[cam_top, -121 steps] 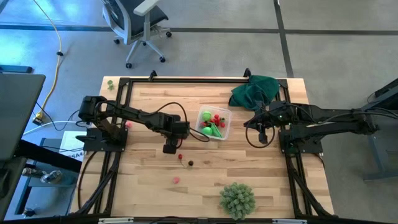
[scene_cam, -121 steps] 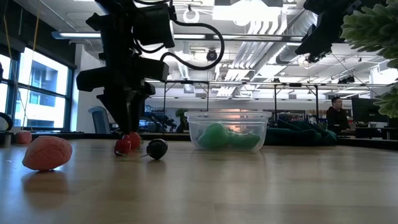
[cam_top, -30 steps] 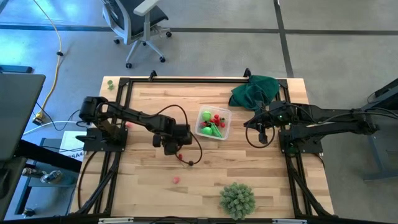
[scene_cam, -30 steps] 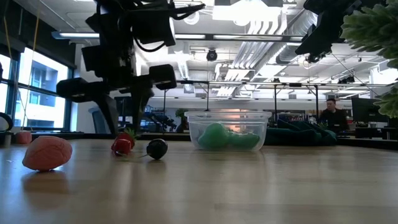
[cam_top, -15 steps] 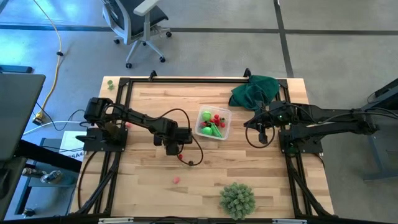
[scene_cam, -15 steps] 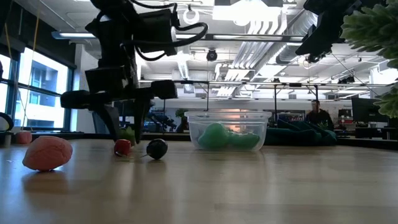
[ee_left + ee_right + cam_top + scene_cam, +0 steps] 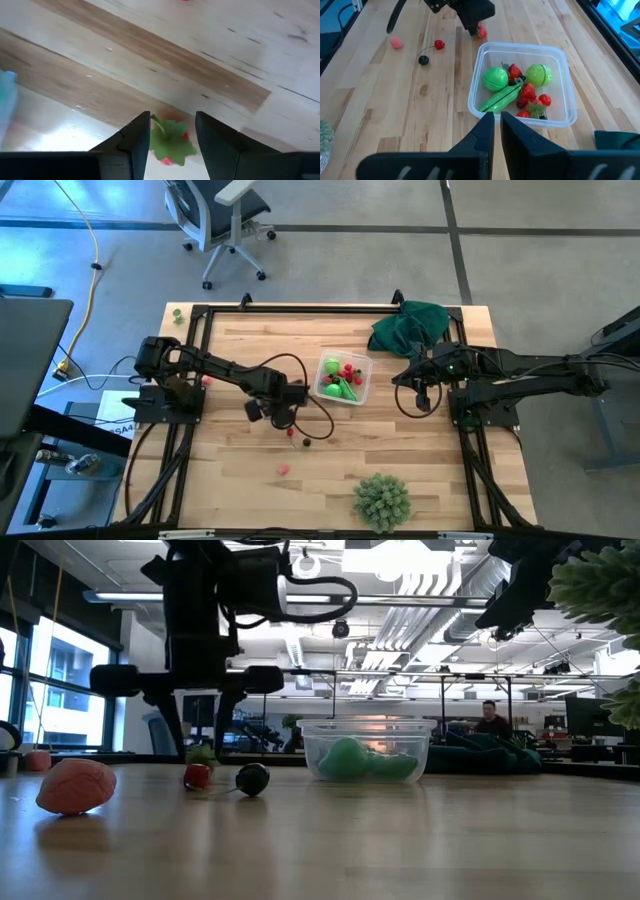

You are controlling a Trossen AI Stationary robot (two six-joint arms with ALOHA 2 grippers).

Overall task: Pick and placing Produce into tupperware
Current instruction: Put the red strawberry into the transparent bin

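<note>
Wooden table (image 7: 240, 490): tupperware (image 7: 344, 379) of produce; left gripper (image 7: 172, 131) jaws clasping strawberry (image 7: 170, 142), right's shut.

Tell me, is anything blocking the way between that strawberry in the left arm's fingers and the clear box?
Nothing visible does. The left gripper holds the strawberry between its fingers, just off the tupperware. Bare wooden table lies between them. The red cherry, black cherry and pink piece lie on the strawberry's other side.
</note>
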